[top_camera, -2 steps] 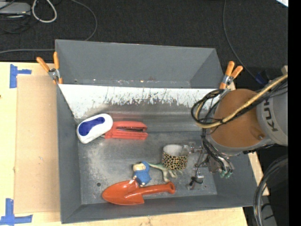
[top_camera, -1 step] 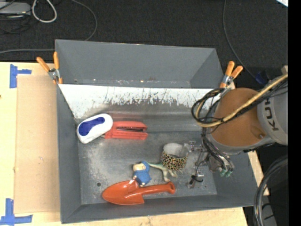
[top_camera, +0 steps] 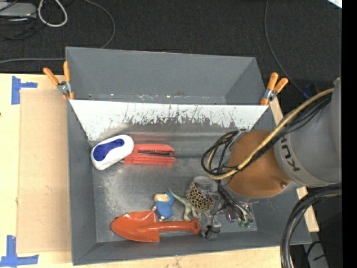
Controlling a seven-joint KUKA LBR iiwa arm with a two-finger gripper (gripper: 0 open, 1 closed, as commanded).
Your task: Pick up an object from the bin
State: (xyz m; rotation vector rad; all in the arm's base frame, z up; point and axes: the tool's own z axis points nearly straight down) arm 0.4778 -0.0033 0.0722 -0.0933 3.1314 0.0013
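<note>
Orange shovel (top_camera: 146, 229) on grey bin (top_camera: 120, 191) floor, hand (top_camera: 211, 228) nr handle end, grip can't tell; black room floor (top_camera: 167, 15) outside.

Up top, a dark carpeted floor (top_camera: 167, 21) runs the whole width, a pale cable (top_camera: 53, 24) looped at its left corner and thin dark cables (top_camera: 266, 32) trailing across.

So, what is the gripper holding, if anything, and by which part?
Cannot be told: the gripper sits low by the orange shovel and a spotted toy.
</note>
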